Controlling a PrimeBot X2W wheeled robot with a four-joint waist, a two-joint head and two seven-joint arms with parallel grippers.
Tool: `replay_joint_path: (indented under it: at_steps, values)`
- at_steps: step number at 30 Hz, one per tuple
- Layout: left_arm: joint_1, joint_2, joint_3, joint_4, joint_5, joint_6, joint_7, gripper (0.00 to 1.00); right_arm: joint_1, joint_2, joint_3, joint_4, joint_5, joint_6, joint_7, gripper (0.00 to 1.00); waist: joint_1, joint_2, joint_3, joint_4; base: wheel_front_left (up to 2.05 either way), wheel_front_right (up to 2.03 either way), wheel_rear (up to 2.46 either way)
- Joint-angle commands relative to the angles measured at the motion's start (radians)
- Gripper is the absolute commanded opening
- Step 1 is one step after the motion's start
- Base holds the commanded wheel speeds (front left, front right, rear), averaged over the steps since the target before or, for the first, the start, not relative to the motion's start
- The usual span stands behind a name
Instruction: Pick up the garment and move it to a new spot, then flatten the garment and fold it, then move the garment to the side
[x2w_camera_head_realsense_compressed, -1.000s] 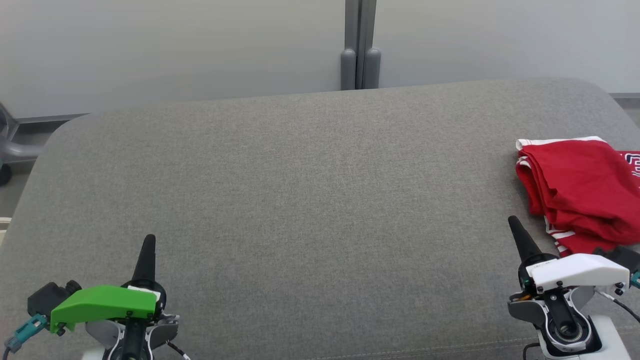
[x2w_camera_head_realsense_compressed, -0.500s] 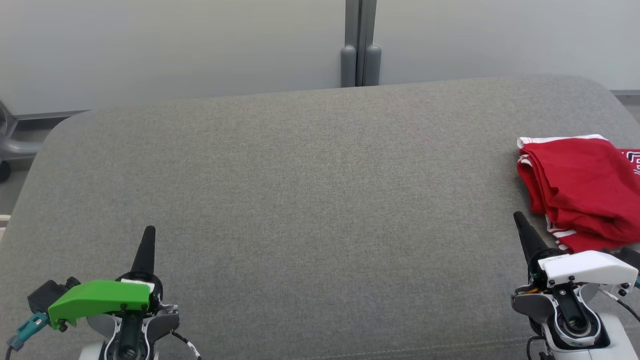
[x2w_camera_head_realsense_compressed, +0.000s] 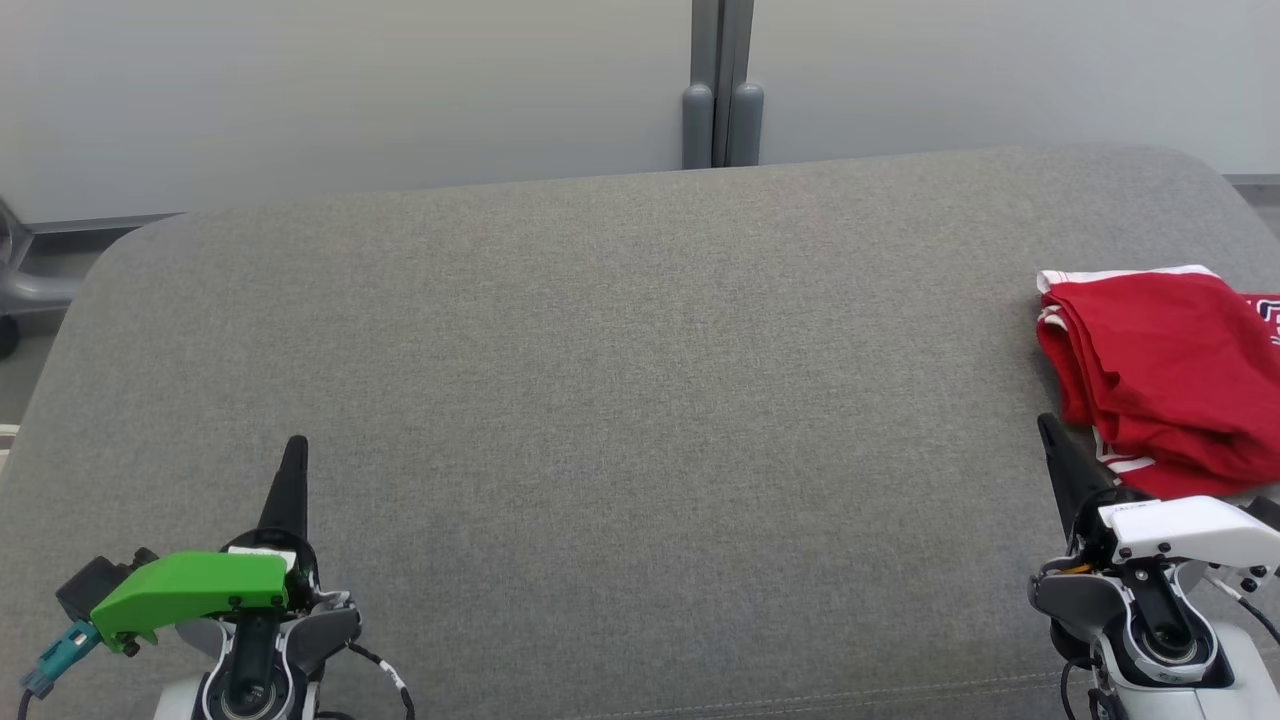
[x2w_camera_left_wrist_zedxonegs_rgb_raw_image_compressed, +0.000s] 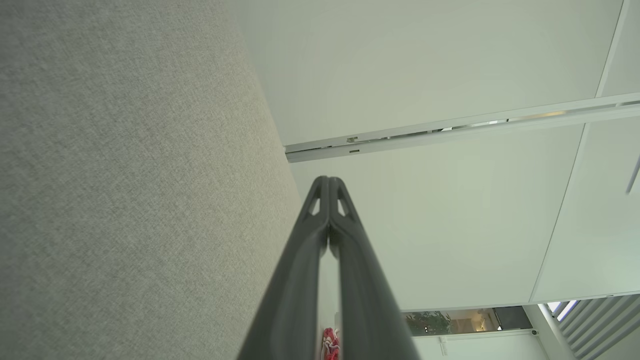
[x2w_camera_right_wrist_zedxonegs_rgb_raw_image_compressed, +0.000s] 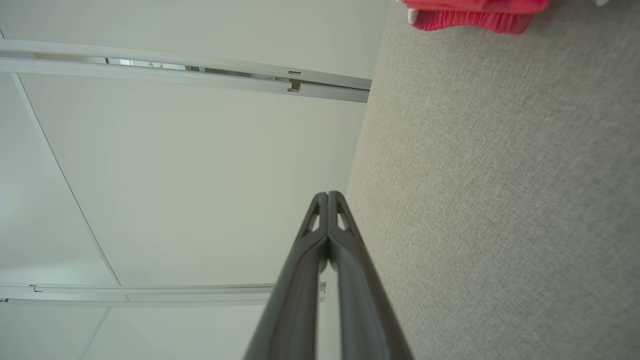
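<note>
- We see the left gripper (x2w_camera_head_realsense_compressed: 296, 448) at the lower left of the head view, over the grey upholstered surface (x2w_camera_head_realsense_compressed: 640, 400). Its two dark fingers are pressed together along their length, and nothing is between them.
- The left wrist view shows the same condition: the fingertips meet and hold nothing.
- We see the right gripper (x2w_camera_head_realsense_compressed: 1047, 428) at the lower right of the head view. Its fingers are likewise fully closed, tip against tip, and it carries nothing.
- In the right wrist view, the closed pair lies along the boundary between the bare upholstery and the pale wall (x2w_camera_head_realsense_compressed: 350, 90).
- The garment (x2w_camera_head_realsense_compressed: 1160, 370) is red with white trim. It lies folded in a compact stack on the upholstered surface at the right edge of the head view, partly cut off by the frame.
- The right gripper's tip points up near the garment's near left corner. In the right wrist view, we see bare upholstery between the fingers and the cloth, so the two are apart.
- The left gripper is well apart from the garment, on the opposite side of the surface.
- A green cover (x2w_camera_head_realsense_compressed: 195, 595) sits on the left wrist, and a white cover (x2w_camera_head_realsense_compressed: 1185, 528) sits on the right wrist.
- A grey post (x2w_camera_head_realsense_compressed: 722, 90) stands against the wall behind the surface.
</note>
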Motion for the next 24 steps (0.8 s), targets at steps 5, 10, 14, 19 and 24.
replay_joint_path:
  at_steps: [5, 10, 14, 19, 24]
  values:
    - [-0.028, -0.011, 0.018, 0.005, -0.031, -0.020, 0.011, 0.00, -0.017, -0.005, -0.011, 0.005, 0.043, 0.000, 0.010, 0.00, 0.0000, 0.0000, 0.003, 0.000, 0.00, 0.00, 0.00]
    - [-0.031, -0.023, 0.031, 0.014, -0.050, -0.029, 0.018, 0.00, -0.022, -0.005, -0.019, 0.010, 0.077, 0.000, 0.017, 0.00, 0.0000, 0.0000, 0.005, 0.001, 0.00, 0.00, 0.00]
    - [-0.040, -0.032, 0.040, 0.021, -0.066, -0.038, 0.025, 0.00, -0.024, -0.005, -0.025, 0.014, 0.101, 0.000, 0.022, 0.00, 0.0000, 0.0000, 0.008, 0.001, 0.00, 0.00, 0.00]
    - [-0.045, -0.041, 0.054, 0.028, -0.088, -0.047, 0.033, 0.00, -0.027, -0.005, -0.033, 0.019, 0.135, 0.000, 0.029, 0.00, 0.0000, 0.0000, 0.011, 0.001, 0.00, 0.00, 0.00]
    - [-0.050, -0.048, 0.062, 0.033, -0.095, -0.055, 0.038, 0.00, -0.027, -0.005, -0.037, 0.023, 0.154, 0.000, 0.031, 0.00, 0.0000, 0.0000, 0.013, 0.001, 0.00, 0.00, 0.00]
